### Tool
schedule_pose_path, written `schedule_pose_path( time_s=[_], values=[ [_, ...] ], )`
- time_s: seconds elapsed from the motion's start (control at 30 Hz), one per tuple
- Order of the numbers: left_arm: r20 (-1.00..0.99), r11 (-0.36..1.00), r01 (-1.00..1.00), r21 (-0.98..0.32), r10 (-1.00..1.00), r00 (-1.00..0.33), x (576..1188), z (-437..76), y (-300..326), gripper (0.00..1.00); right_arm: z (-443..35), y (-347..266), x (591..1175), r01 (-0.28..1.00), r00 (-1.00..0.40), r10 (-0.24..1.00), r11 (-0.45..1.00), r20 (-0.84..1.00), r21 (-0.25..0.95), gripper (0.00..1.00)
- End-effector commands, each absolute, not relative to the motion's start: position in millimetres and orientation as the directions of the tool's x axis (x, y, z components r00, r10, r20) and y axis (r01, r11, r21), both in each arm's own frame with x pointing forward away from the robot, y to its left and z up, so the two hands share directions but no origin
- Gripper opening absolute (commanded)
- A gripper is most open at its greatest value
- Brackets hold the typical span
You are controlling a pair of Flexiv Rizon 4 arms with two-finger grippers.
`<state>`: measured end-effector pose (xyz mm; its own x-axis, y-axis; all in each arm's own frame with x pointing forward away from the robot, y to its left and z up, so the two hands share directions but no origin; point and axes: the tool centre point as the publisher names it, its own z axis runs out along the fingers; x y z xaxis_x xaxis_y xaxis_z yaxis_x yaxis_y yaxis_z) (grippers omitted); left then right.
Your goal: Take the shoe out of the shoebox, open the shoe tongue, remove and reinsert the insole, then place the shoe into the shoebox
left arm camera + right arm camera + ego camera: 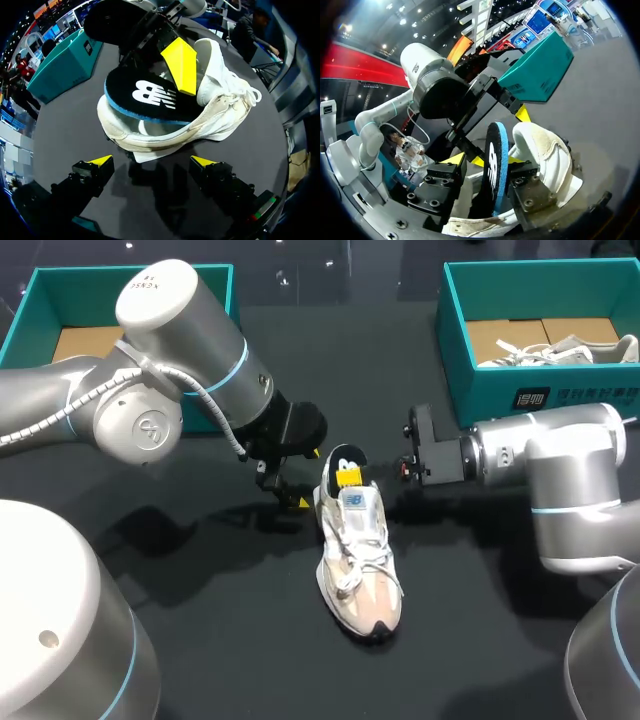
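Observation:
A white and beige sneaker (362, 565) lies on the dark table, toe towards the front edge. Its black insole (347, 465) with a blue rim sticks up out of the heel opening. My right gripper (350, 477) reaches in from the right and straddles the insole (495, 165). Its fingers stand wider apart than the insole is thick, so it is open. In the left wrist view one yellow fingertip (182, 65) of that gripper rests on the insole (150, 97). My left gripper (290, 495) hovers open just left of the heel, and the sneaker (220, 107) lies ahead of its fingers (97, 162).
A teal shoebox (30, 310) stands at the back left. A second teal shoebox (470, 390) at the back right holds another white shoe (560, 350). My left arm stays still left of the heel while my right arm moves.

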<state>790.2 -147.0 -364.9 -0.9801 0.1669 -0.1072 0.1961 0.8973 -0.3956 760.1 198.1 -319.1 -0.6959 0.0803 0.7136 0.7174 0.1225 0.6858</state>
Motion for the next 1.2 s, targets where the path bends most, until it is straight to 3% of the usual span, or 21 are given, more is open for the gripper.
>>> schedule_pose_path(
  time_s=[0.03,0.07,0.13,0.17,0.57,0.73,0.8,0.87,1.0,1.2],
  values=[
    [-0.107,0.897,0.197,-0.395,0.168,-0.98,791,-366,-147,1.0,-315,191,764,0.716,-0.697,0.081,0.128,0.712,0.686,0.28],
    [-0.107,0.897,0.197,-0.395,0.168,-0.98,791,-366,-147,1.0,-316,191,766,0.716,-0.697,0.079,0.127,0.713,0.686,0.24],
    [-0.107,0.897,0.197,-0.395,0.168,-0.98,791,-366,-147,1.0,-319,192,768,0.72,-0.693,0.067,0.129,0.718,0.682,0.02],
    [-0.107,0.897,0.197,-0.395,0.168,-0.98,791,-366,-147,1.0,-321,193,769,0.723,-0.689,0.063,0.132,0.722,0.678,0.0],
    [-0.107,0.897,0.197,-0.395,0.168,-0.98,791,-366,-147,1.0,-345,197,746,0.815,-0.573,0.069,0.154,0.816,0.559,0.0],
    [-0.107,0.897,0.197,-0.395,0.168,-0.98,791,-366,-147,1.0,-343,197,743,0.805,-0.589,0.071,0.137,0.805,0.577,0.0],
    [-0.107,0.897,0.197,-0.395,0.168,-0.98,791,-366,-147,1.0,-337,198,746,0.792,-0.606,0.073,0.142,0.792,0.593,0.28],
    [-0.107,0.897,0.197,-0.395,0.168,-0.98,791,-366,-147,1.0,-332,198,749,0.78,-0.622,0.077,0.151,0.779,0.607,0.39],
    [-0.107,0.897,0.197,-0.395,0.168,-0.98,791,-366,-147,1.0,-324,197,756,0.757,-0.65,0.092,0.163,0.754,0.633,0.42],
    [-0.107,0.897,0.197,-0.395,0.168,-0.98,791,-366,-147,1.0,-318,196,766,0.739,-0.671,0.097,0.172,0.735,0.651,0.35]
  ],
)
